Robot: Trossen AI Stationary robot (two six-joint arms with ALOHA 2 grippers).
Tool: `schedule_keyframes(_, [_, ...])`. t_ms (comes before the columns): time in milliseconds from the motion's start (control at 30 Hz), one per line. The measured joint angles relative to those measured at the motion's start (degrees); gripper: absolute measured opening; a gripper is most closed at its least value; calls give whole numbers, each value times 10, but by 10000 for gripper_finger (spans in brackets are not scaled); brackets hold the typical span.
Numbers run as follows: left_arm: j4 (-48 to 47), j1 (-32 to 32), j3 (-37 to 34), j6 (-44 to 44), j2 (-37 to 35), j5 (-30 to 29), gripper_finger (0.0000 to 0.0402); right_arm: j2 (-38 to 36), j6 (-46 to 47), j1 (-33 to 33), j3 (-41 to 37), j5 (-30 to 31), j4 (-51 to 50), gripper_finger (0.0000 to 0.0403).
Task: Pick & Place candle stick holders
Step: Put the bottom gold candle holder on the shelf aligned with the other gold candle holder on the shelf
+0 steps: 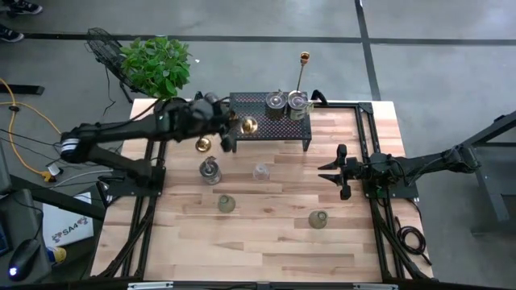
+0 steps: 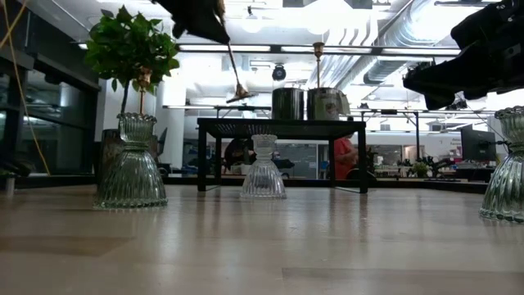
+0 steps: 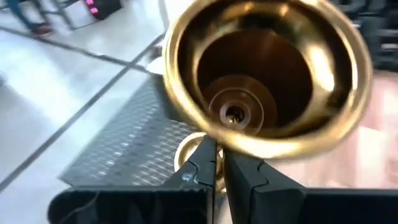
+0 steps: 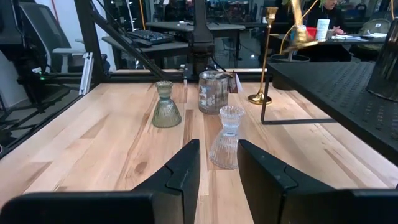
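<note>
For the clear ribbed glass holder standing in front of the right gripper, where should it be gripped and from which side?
Probably at the narrow waist of the clear glass holder, between its flared ribbed skirt and its top cup: the skirt looks too wide and sloped for a sure hold. It stands upright with free table around it, so the right gripper, open and facing it, could come in level from its own side.

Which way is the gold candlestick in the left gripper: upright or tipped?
Tipped. In the low view the candlestick slants from the left gripper, base in mid-air, clear of the black rack.

Two cups [image 1: 288,101] on rack [image 1: 258,129]
</note>
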Motion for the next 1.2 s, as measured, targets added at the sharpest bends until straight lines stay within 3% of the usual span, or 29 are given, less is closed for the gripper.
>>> schedule_keyframes(433, [-60,126,160,64,149,-19,7,0,0,0,0,0,-6,99])
schedule_keyframes(933, [-30,239,290,148,272,120,7,0,0,0,0,0,-6,99])
schedule_keyframes(1200, [-47,253,377,162,335,204,7,0,0,0,0,0,-6,99])
